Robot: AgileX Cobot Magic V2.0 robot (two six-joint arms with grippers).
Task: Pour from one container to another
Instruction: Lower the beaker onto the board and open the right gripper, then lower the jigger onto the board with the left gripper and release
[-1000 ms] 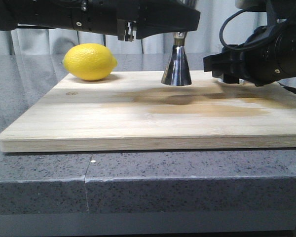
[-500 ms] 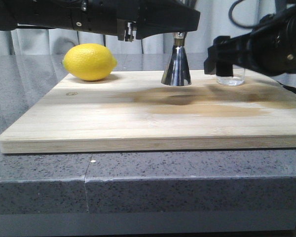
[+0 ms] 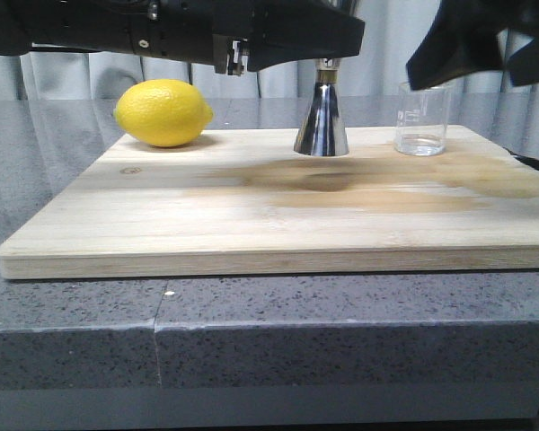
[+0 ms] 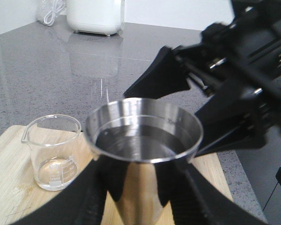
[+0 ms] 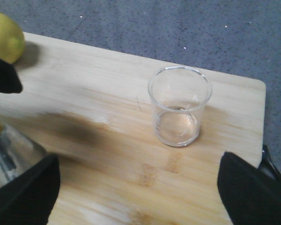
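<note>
We see the worktop [image 3: 72, 314] carrying the cutting board [image 3: 251, 215], on which all items stand. The right arm has risen off the board since half a second ago: the right gripper [image 5: 140, 197] now hangs above and clear of the beaker [image 3: 422, 119], its fingers [image 5: 253, 192] spread wide and holding nothing. The beaker stands upright between and beyond those fingers, nearly empty. The left gripper [image 4: 140, 206] remains closed on the jigger [image 3: 322, 112], its fingers [image 4: 91, 197] clamped on either side of the narrow waist; the upper cup shows liquid. The lemon [image 3: 163, 111] lies well apart from both. We judge the pour complete and the beaker set back down; only release of the jigger appears outstanding
</note>
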